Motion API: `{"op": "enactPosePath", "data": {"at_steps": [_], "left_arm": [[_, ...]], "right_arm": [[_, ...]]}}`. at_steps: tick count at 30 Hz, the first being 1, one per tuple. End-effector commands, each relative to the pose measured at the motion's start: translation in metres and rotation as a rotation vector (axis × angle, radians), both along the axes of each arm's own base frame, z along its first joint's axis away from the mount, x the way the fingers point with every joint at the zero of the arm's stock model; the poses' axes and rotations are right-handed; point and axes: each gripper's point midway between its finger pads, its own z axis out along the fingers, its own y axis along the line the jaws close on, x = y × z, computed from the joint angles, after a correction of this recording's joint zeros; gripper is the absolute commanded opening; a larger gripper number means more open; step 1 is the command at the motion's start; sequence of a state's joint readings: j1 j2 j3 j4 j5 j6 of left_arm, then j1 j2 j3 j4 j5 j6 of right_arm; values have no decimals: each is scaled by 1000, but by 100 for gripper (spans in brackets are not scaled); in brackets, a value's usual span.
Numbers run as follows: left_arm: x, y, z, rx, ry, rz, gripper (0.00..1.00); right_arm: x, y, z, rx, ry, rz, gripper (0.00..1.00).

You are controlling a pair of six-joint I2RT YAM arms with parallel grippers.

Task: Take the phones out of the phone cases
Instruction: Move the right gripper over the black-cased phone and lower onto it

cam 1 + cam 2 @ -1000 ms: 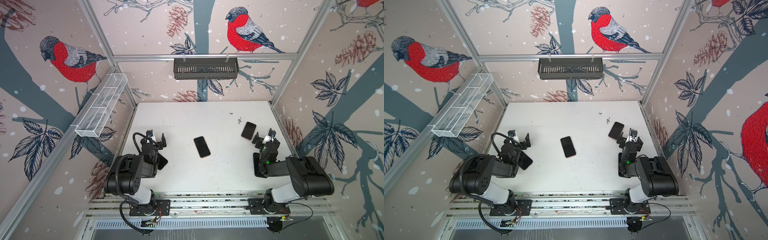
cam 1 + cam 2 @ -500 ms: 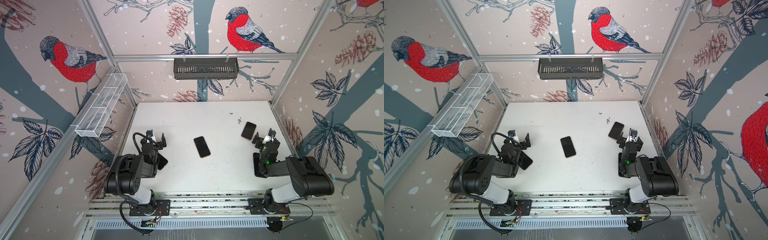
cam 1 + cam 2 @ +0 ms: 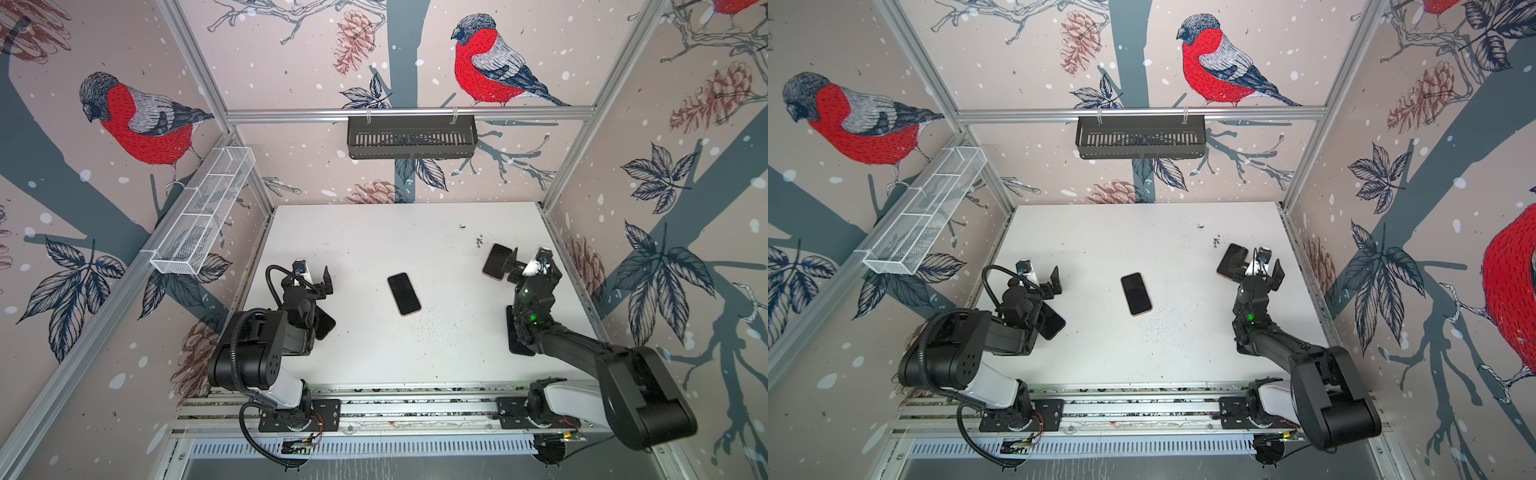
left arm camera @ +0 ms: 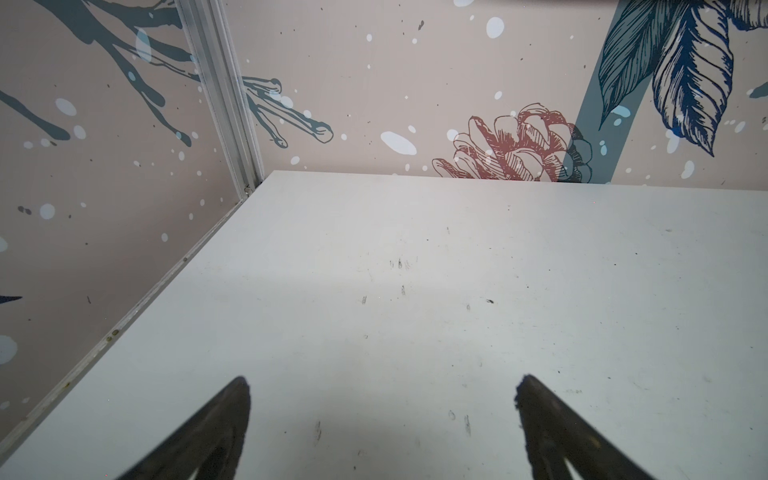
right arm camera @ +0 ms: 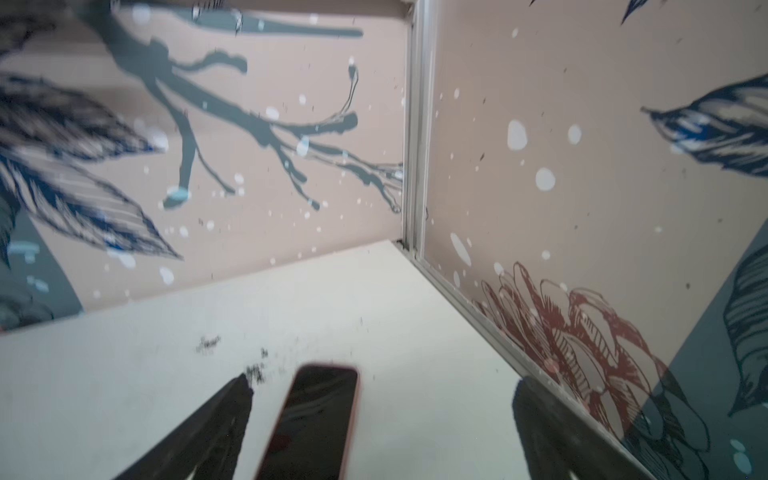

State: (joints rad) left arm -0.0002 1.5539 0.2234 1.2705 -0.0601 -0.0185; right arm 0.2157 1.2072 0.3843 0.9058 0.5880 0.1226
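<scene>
Though the left gripper [image 3: 313, 272] stays parked, wide open and empty, both top views show the right arm [image 3: 582, 349] shifted, with the right gripper [image 3: 528, 262] spread and empty above the pink-rimmed phone [image 3: 494, 262] at the right edge of the table [image 3: 374, 232]. Left wrist: parted jaws over nothing but table. Right wrist, blurred: phone [image 5: 320, 419] on the table toward the left finger, the arm only moving.

White table [image 3: 374, 353], flecked with black specks. Black central phone [image 3: 403, 294], pinkish edge. Black right-hand phone [image 5: 316, 419], pink-red rim. Pale pink walls [image 3: 291, 50] printed with red-breasted birds, grey-blue branches. Black basket [image 3: 411, 143]; white mesh rack [image 3: 203, 216].
</scene>
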Motion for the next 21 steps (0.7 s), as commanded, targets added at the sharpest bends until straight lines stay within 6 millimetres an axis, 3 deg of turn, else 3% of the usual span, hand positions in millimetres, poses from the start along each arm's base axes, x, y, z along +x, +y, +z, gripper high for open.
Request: {"op": "enactPosePath", "data": {"at_steps": [1, 5, 9, 15, 18, 21], "left_arm": [[2, 1, 12, 14, -44, 0, 99], [2, 1, 12, 14, -45, 0, 99], [2, 1, 12, 11, -44, -1, 99], [3, -7, 11, 29, -41, -32, 99], [-5, -10, 16, 60, -74, -21, 99], [1, -10, 13, 45, -53, -28, 99]], "right_arm": [[-3, 5, -51, 137, 258, -3, 100], [5, 45, -69, 246, 418, 168, 100], [-2, 64, -97, 310, 614, 216, 100], [-41, 67, -122, 365, 806, 220, 100], [-60, 70, -121, 403, 791, 255, 100], [-70, 66, -116, 400, 736, 265, 100]]}}
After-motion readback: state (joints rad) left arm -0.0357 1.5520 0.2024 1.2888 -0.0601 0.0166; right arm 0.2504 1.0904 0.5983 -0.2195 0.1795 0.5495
